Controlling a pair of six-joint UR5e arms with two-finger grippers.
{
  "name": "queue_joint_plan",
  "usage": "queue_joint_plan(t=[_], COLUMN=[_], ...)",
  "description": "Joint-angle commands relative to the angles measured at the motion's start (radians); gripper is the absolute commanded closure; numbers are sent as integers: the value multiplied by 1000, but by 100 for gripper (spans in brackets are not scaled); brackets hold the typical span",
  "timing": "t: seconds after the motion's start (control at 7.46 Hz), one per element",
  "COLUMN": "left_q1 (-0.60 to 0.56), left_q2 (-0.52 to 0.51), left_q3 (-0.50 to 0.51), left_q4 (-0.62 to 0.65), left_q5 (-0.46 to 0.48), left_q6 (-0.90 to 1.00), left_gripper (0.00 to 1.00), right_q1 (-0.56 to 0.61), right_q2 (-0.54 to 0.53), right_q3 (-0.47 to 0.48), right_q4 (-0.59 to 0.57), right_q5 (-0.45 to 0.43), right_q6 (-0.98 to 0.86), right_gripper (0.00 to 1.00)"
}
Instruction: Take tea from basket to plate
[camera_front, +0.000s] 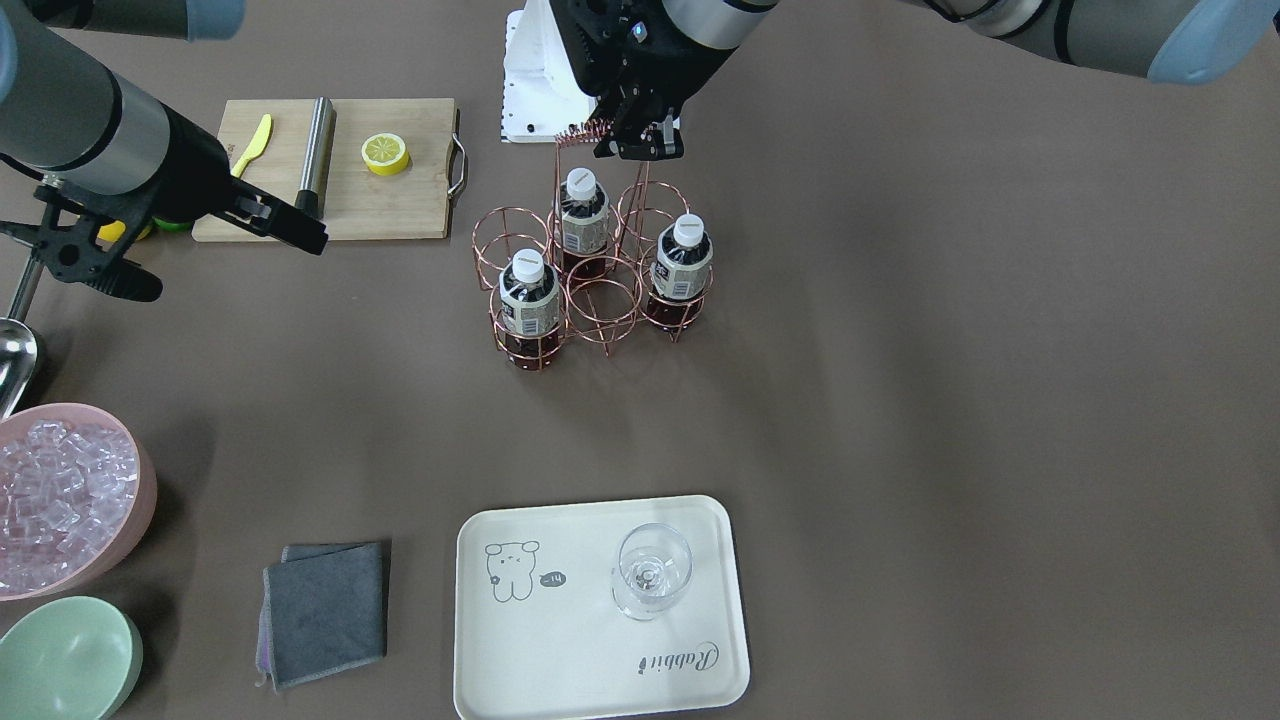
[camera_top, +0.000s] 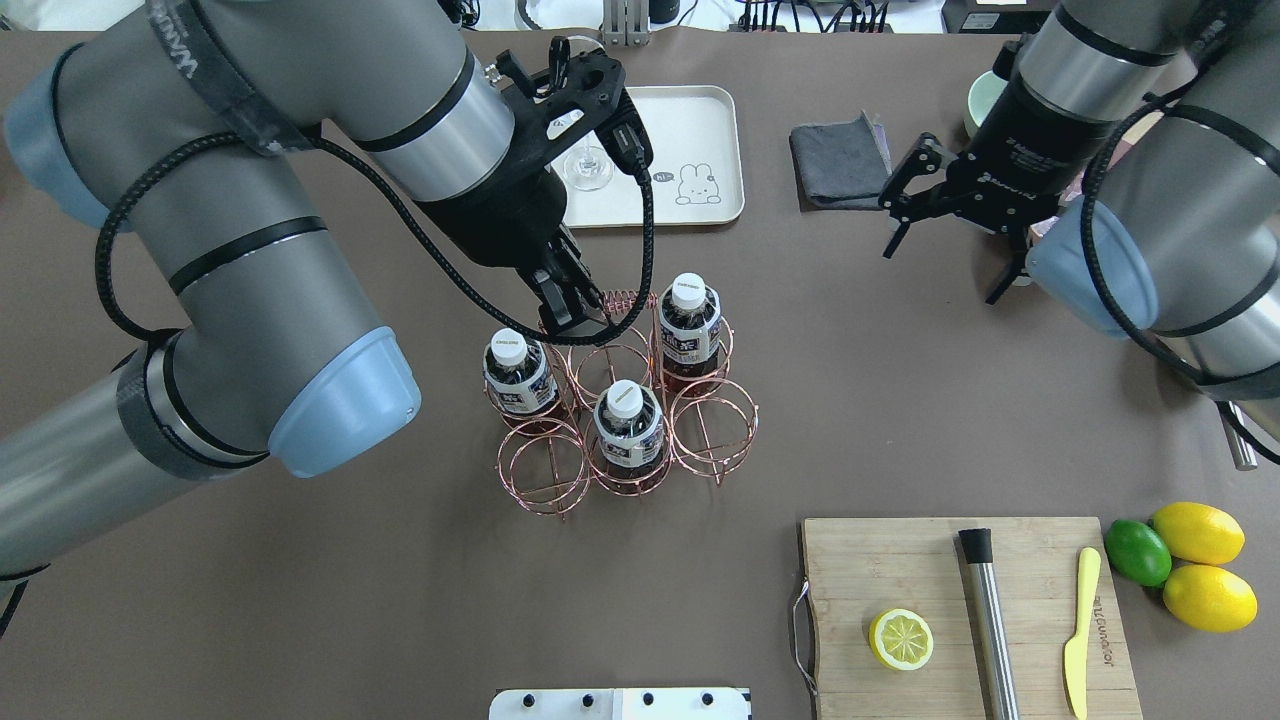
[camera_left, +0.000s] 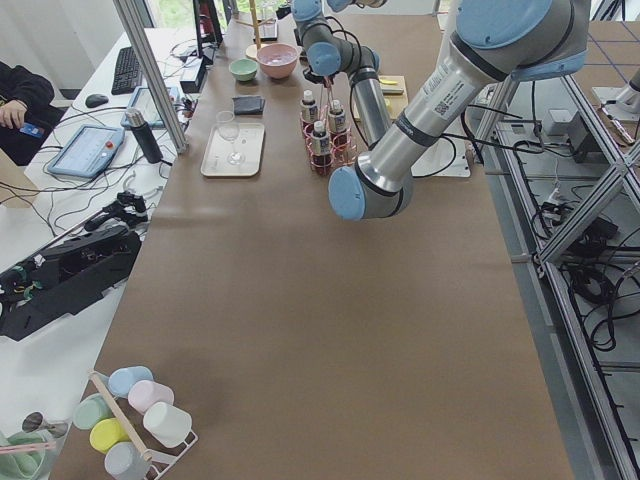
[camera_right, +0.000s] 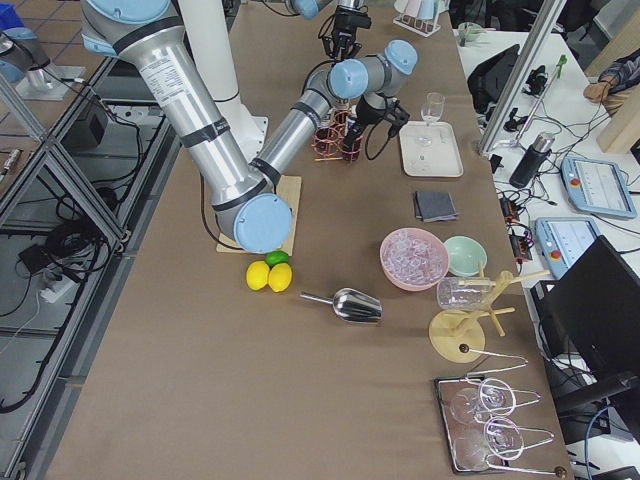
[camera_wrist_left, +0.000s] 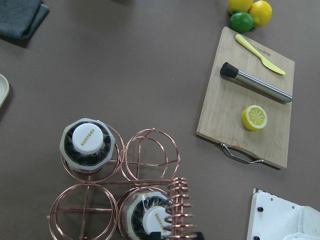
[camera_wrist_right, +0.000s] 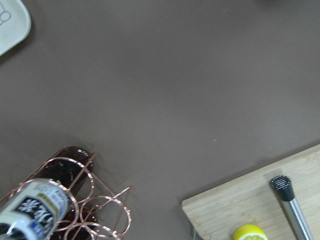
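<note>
Three bottles of tea (camera_front: 528, 295) (camera_front: 582, 215) (camera_front: 685, 262) stand upright in the copper wire basket (camera_top: 543, 468) at the middle of the brown desk (camera_front: 950, 400). Two fill the end cells of the row nearer the plate (camera_front: 560, 640), and one fills the middle cell of the row nearer the robot; the other three cells are empty. The left end effector (camera_top: 570, 310) hangs over the basket with its fingers drawn close together at one end of the twisted handle (camera_front: 585, 130) (whether they actually pinch the wire cannot be told from any view). The right end effector (camera_top: 940, 272) is released and holds nothing, hovering well apart from the basket, between the wooden cutting board (camera_front: 400, 210) and the pink bowl of ice cubes (camera_front: 60, 500). The cream plate lies on the far side of the desk from the robot, well apart from the basket, and carries only a stemmed clear glass (camera_front: 652, 570) standing beside its cartoon animal. A folded grey cloth (camera_front: 325, 610) lies just beside the plate, and a pale green bowl (camera_front: 65, 660) sits near the ice bowl. On the cutting board rest a lemon half (camera_front: 385, 153), a steel muddler (camera_front: 316, 155) and a yellow knife (camera_front: 252, 145).
</note>
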Motion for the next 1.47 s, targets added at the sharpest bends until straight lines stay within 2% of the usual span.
queue_joint_plan(t=[0.0, 0.13, 0.4, 0.8, 1.21, 1.34], left_q1=[16, 16, 14, 13, 11, 13], left_q2=[3, 6, 4, 4, 15, 19], left_q3=[6, 15, 11, 4, -2, -2], left_q4=[-23, -46, -48, -49, -49, -58], left_q5=[28, 28, 28, 27, 27, 27], left_q6=[0, -3, -3, -3, -3, -3], left_gripper=[100, 100, 100, 100, 100, 100], right_q1=[-64, -77, -138, -178, -192, -190], right_q2=[90, 118, 126, 182, 204, 215], right_q3=[-127, -207, -261, -296, -310, -313], right_q4=[166, 304, 472, 482, 482, 482], right_q5=[60, 65, 54, 54, 45, 45], right_q6=[84, 200, 360, 404, 430, 431], right_gripper=[0, 0, 1, 5, 17, 40])
